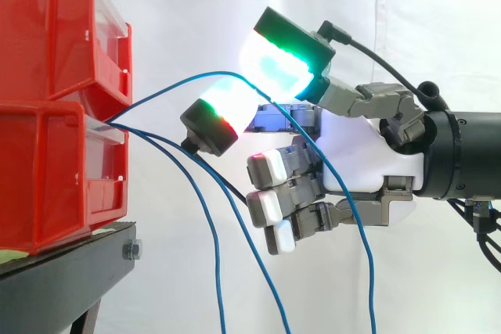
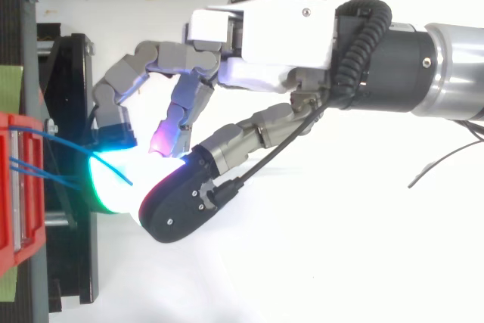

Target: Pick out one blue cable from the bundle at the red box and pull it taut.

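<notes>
Glowing hand (image 1: 360,146) pads (image 1: 270,68) pinch blue cable (image 1: 164,85), contact hidden.

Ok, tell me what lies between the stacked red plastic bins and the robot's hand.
Thin blue cables span that gap in the side view, one pinched by the hand.

My hand (image 1: 360,154) comes in from three o'clock, with the red bins (image 1: 47,177) at nine on their black stand (image 1: 63,271). Two glowing pads (image 1: 278,60) (green, white, a streak of red) pinch one blue cable (image 1: 205,74). It arcs up from the gap between the bins, then falls past my palm toward five o'clock. My other fingers are curled. Two slack cables (image 1: 215,256) sag toward six.
</notes>
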You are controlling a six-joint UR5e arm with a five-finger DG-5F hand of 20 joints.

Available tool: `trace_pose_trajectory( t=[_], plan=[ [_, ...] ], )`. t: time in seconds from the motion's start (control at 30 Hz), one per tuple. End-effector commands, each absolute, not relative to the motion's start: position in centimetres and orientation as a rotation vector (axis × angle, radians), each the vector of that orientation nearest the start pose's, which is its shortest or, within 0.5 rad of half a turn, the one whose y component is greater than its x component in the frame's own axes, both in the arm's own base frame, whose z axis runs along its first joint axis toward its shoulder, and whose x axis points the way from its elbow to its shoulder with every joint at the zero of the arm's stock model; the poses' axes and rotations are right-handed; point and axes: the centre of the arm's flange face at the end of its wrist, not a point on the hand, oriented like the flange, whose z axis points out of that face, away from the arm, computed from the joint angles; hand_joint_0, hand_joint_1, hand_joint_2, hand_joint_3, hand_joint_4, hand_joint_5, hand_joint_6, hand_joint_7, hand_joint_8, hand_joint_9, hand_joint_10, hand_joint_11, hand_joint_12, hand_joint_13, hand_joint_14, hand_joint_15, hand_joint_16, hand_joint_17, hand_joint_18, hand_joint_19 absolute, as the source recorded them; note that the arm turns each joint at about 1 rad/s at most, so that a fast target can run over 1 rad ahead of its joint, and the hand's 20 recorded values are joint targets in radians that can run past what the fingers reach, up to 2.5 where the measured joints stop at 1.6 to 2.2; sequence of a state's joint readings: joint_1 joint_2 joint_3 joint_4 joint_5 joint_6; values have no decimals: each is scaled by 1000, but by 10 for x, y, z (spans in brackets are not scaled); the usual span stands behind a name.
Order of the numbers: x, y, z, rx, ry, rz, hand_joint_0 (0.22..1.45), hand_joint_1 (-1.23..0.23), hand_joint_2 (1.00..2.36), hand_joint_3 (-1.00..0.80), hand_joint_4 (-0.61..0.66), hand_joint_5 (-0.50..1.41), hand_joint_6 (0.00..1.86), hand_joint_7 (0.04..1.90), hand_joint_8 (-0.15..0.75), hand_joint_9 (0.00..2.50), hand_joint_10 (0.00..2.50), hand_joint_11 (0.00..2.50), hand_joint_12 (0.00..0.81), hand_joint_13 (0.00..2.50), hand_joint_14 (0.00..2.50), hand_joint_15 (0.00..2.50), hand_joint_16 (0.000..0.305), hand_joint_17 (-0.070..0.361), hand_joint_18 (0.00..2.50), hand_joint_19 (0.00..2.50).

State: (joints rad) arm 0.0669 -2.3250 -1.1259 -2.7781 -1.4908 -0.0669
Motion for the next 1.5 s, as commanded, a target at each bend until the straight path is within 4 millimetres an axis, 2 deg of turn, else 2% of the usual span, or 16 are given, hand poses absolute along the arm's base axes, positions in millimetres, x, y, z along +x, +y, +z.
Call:
trace_pose_trajectory(
  t=[0.0,0.27,0.37,0.5,0.53,0.57,0.73,1.07,1.17,1.23,1.47],
  plan=[
    [777,-90,258,1133,1191,1176,597,-607,1013,-343,-54,-97,844,967,303,1201,23,587,356,1112,19,573,46,104,951,660],
    [776,-90,257,1138,1197,1173,575,-642,1021,-185,-58,-108,862,1004,312,1173,23,607,363,1114,19,567,47,106,963,659],
    [775,-90,256,1141,1196,1170,580,-692,1019,-145,-21,-121,893,988,325,1138,20,602,389,1123,18,558,52,117,1004,619],
    [776,-92,257,1141,1194,1169,589,-733,1020,-109,-21,-127,916,983,328,1121,20,609,383,1116,18,557,51,116,998,615],
    [776,-92,257,1141,1194,1169,612,-776,1021,-87,-46,-131,916,1073,322,1118,23,610,376,1111,19,560,50,113,992,619],
    [776,-90,257,1138,1197,1173,612,-777,1021,-87,-57,-131,919,1077,324,1119,21,623,379,1109,20,564,50,113,991,622],
    [774,-90,255,1152,1213,1163,607,-773,1020,-65,-125,-125,943,980,322,1159,20,616,375,1124,18,556,52,116,1010,611],
    [769,-88,254,1152,1270,1173,610,-761,1013,-39,-175,-110,931,1015,335,1210,19,593,386,1155,17,530,55,123,1042,592],
    [766,-87,261,1153,1285,1176,612,-761,1013,-38,-175,-109,931,1003,349,1199,17,518,382,1150,18,483,54,122,1044,578],
    [763,-87,263,1163,1300,1168,610,-762,1012,-35,-155,-107,932,971,382,1142,13,367,371,1107,14,384,54,122,1056,535],
    [751,-89,272,1202,1350,1134,607,-766,1010,-40,-141,-103,924,999,422,1101,10,273,374,1092,12,358,56,125,1070,528]
  ],
)
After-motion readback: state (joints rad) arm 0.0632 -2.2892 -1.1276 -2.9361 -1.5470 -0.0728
